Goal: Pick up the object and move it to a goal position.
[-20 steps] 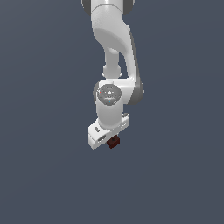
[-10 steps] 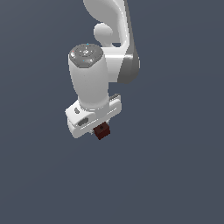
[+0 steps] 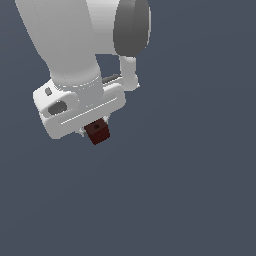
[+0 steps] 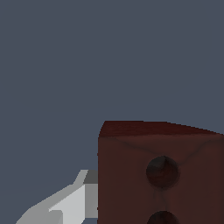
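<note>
White pincer (image 3: 95, 131) apparently pinching the dark red-brown block (image 3: 97, 132), 2 round holes on its face.

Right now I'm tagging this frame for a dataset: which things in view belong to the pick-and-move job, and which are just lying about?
Belongs to the job:
- dark red-brown block, with round holes in one face, held under the arm
- white pincer, shut on the block

Just lying about:
- nothing visible; both views show only plain grey-blue background, and no goal marker appears
</note>
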Motion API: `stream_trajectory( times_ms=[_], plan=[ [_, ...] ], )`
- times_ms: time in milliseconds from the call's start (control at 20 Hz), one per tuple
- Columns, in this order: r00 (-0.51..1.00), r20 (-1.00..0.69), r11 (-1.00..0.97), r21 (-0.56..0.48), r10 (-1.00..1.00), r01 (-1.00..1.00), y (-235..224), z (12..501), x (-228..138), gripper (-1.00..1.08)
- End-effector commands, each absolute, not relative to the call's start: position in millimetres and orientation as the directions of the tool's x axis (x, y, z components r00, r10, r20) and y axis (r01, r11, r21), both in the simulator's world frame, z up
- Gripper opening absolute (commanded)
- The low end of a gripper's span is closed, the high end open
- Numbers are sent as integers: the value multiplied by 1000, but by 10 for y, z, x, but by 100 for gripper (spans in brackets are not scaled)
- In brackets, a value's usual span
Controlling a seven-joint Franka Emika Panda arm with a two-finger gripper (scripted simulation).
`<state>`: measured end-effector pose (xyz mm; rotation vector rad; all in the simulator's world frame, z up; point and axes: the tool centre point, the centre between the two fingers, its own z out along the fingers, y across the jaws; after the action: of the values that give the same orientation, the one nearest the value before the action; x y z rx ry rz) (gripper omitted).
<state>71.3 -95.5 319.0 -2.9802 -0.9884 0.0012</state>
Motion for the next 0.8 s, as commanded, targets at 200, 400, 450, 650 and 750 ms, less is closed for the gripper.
stream_trajectory(
  times_ms=[200, 400, 450, 650, 750],
  plan=[
    [802, 1, -802, -1, 598, 598, -1180, 3747, 747, -100],
    [802, 1, -802, -1, 598, 598, -1283, 3995, 769, -100],
    [802, 1, -802, -1, 598, 598, -1306, 4049, 774, -100],
    [802, 0, -802, 0, 597, 597, -1386, 4236, 794, -100],
    [802, 0, -802, 0, 597, 597, -1415, 4305, 802, -100]
  ],
)
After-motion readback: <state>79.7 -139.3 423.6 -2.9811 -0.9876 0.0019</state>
